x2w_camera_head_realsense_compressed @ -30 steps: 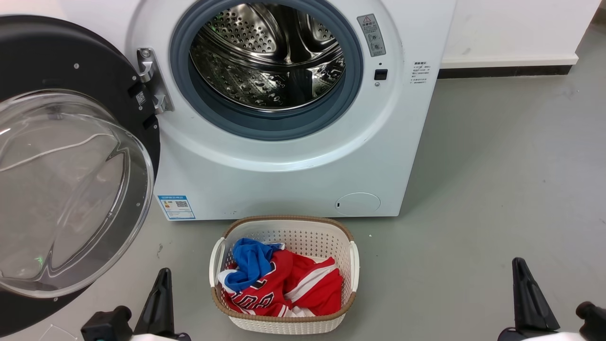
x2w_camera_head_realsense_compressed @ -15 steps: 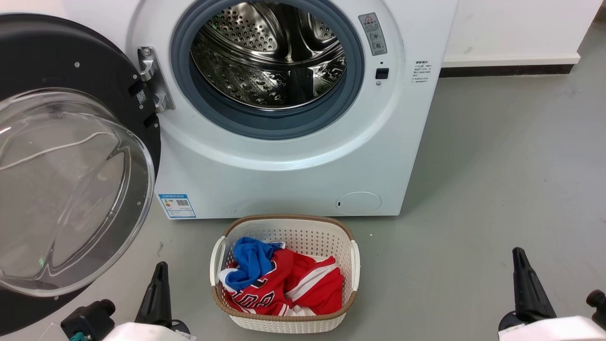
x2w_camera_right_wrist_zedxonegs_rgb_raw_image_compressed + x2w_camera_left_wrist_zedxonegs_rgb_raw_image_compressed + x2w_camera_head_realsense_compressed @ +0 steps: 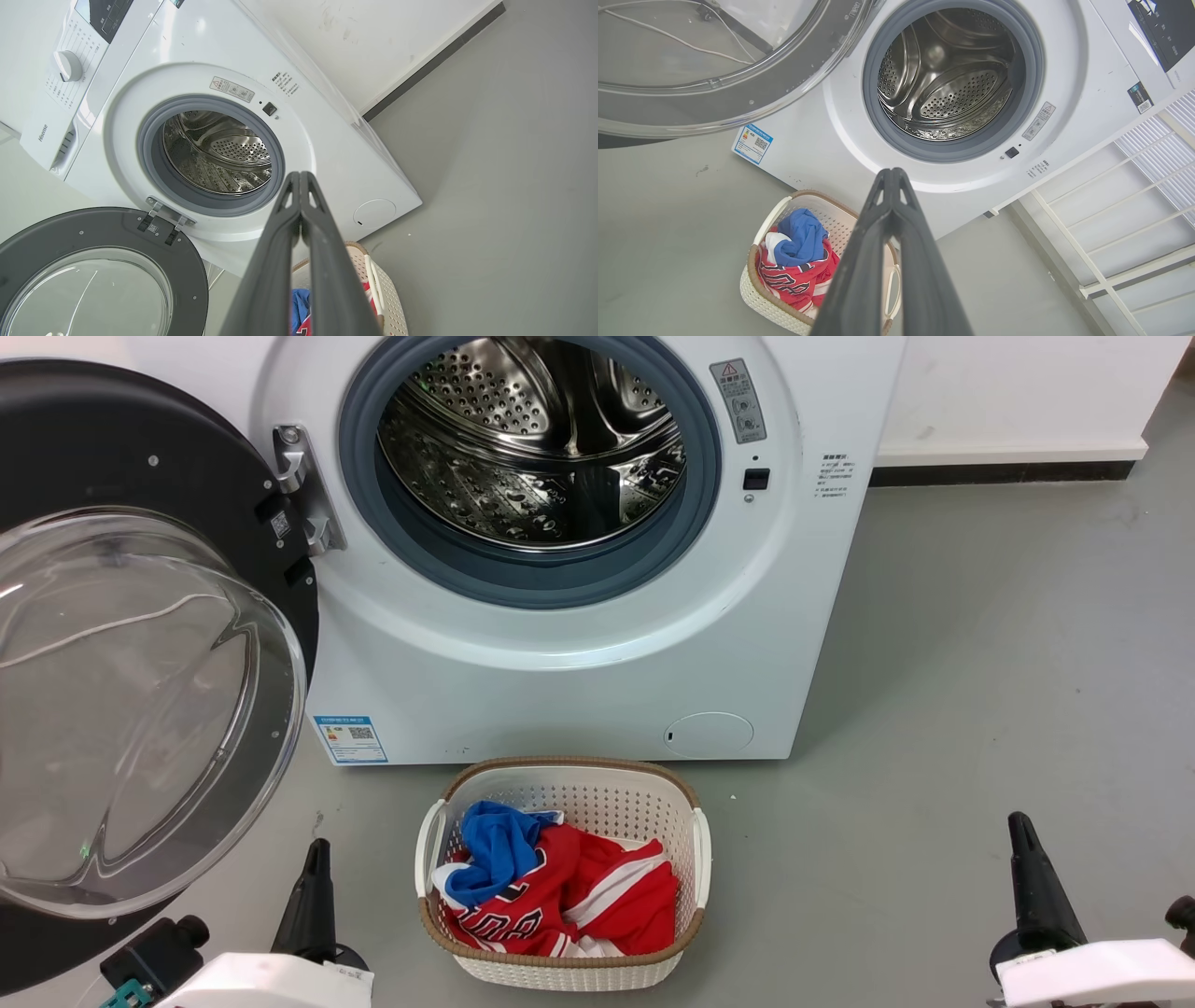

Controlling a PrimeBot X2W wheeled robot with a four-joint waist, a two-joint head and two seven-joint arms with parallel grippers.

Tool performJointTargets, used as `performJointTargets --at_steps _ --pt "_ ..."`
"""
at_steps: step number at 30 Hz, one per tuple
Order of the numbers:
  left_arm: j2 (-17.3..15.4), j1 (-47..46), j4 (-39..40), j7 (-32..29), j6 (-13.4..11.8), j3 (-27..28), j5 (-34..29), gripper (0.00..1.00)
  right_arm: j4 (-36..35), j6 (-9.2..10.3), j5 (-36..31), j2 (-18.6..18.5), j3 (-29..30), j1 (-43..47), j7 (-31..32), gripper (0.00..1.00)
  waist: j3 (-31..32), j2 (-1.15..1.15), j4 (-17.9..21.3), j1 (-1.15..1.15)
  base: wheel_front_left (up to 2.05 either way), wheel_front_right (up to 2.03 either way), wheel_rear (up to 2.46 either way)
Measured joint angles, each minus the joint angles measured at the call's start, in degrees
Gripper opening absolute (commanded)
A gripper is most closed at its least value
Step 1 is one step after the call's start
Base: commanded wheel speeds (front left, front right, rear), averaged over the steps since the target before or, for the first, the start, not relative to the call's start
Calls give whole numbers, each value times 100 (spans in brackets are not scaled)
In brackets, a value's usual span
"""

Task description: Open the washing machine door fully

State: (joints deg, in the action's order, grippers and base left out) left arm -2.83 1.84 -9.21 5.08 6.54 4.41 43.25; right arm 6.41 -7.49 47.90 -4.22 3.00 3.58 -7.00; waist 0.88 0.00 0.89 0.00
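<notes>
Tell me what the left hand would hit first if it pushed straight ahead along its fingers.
Probably the washing machine: the left hand, fingers together, aims at its white front just below the grey gasket. Nothing shows between, though depth is hard to judge.

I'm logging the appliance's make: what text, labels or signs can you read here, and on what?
"Hisense": drawer panel of the washing machine.
Blue label sticker: QR code, print too small.
Grey warning sticker: triangle sign, text too small.
Control panel: print too small.
Red jersey: white letters folded, unreadable.
</notes>
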Motion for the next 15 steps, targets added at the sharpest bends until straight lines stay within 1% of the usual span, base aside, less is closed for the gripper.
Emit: performJointTargets --at_steps 10,11,15 --pt "-1 -114 -76 -197 3 36 783 0 120 0 749 -15 1 -147 177 0 -12 0 -10 0 0 0 0" --pt "-1 -131 -102 -243 4 46 1002 0 154 0 964 -19 4 -174 222 0 -16 0 -13 0 0 0 0" --pt "-1 -204 -131 -309 9 59 1283 0 189 0 1218 -23 4 -248 297 0 -21 0 -18 0 0 0 0"
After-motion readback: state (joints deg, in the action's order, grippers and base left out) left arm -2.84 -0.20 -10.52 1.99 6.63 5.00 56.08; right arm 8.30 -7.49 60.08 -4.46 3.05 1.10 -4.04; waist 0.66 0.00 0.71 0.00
